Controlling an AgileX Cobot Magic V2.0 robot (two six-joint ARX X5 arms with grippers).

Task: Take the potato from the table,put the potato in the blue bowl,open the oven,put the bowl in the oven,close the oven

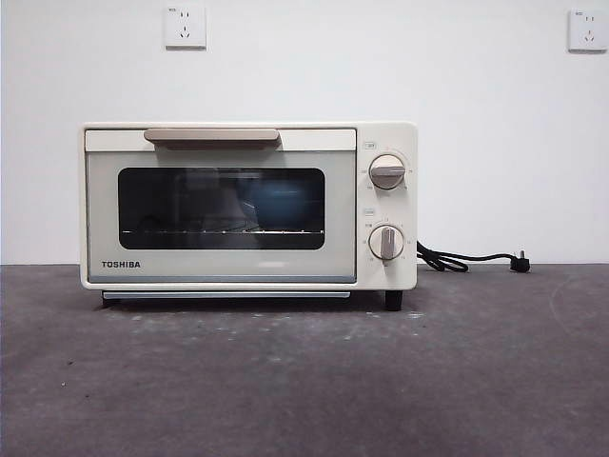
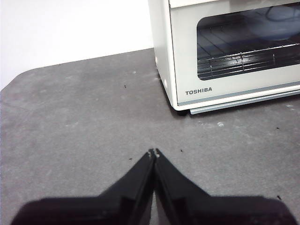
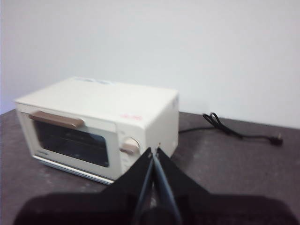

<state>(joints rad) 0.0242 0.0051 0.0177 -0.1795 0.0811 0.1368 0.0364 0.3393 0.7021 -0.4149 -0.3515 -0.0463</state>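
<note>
Oven [image 1: 247, 205]: door closed, long axis sideways across the table [image 1: 304, 381], window facing the front camera; blue bowl [image 1: 281, 202] dimly visible inside.
Left gripper [image 2: 153, 153]: jaws pressed together, empty, above the table.
Right gripper [image 3: 153, 151]: jaws together, empty.

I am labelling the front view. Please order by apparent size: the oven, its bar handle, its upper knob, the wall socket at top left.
Largest to smallest in the front view:
1. oven
2. bar handle
3. wall socket
4. upper knob
The socket and knob look close in size, and the socket is farther back, so their order is unsure.
</note>
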